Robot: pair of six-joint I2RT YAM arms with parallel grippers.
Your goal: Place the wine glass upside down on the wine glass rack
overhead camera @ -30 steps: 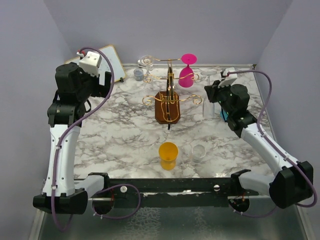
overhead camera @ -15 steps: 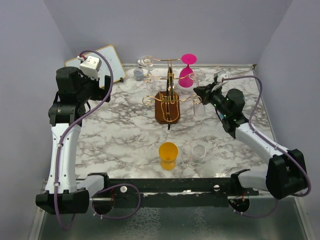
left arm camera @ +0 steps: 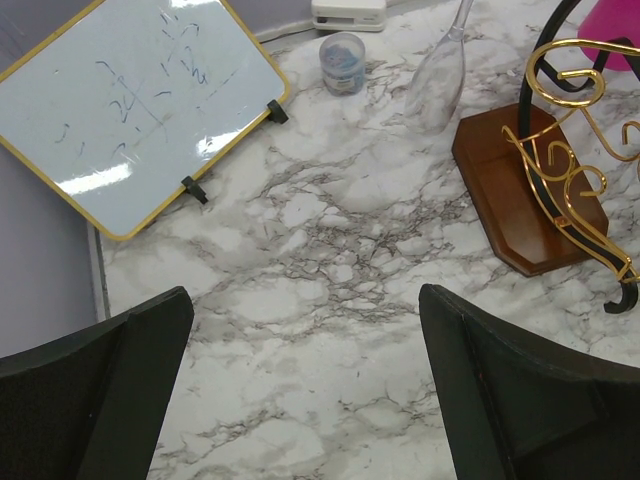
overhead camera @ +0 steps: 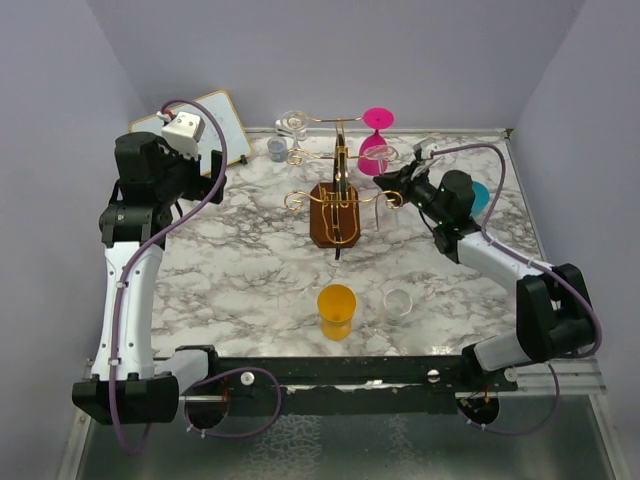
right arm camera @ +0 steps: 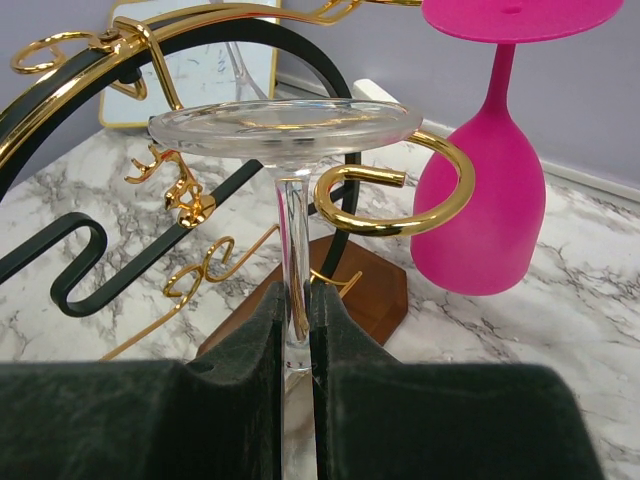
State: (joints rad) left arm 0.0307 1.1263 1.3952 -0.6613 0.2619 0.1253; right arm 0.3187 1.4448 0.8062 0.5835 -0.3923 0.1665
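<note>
**A:** Where is the wine glass (right arm camera: 285, 130) right now?

**B:** Upside down, foot on top, with its stem pinched between the closed fingers of the right gripper (right arm camera: 297, 300). It's up off the table (overhead camera: 250, 260), on the right side of the rack (overhead camera: 338, 200). The stem is just left of the open end of a gold curl (right arm camera: 440, 200), and the foot rides a little above it.

**A:** So what worries you?

**B:** The entry. If the stem misses that gap, the foot's rim or the stem could knock the wire. I can't tell whether they already touch. A knock could twist the glass in the gripper, since smooth glass held on a thin stem probably slips easily.

**A:** And the pink glass (right arm camera: 480, 220)?

**B:** It hangs just to the right, beyond the curl. Push too far and the curl or the clear foot may bump it and set it swinging.

**A:** Letting go early?

**B:** That's the worst case. Unless the foot sits on the curl, the glass drops to the table. A hard shove might also shift the rack on its wooden base (overhead camera: 335, 228).

**A:** The left gripper (left arm camera: 305, 330)?

**B:** Spread wide, holding nothing, over the left of the table and well apart from all this.
</note>
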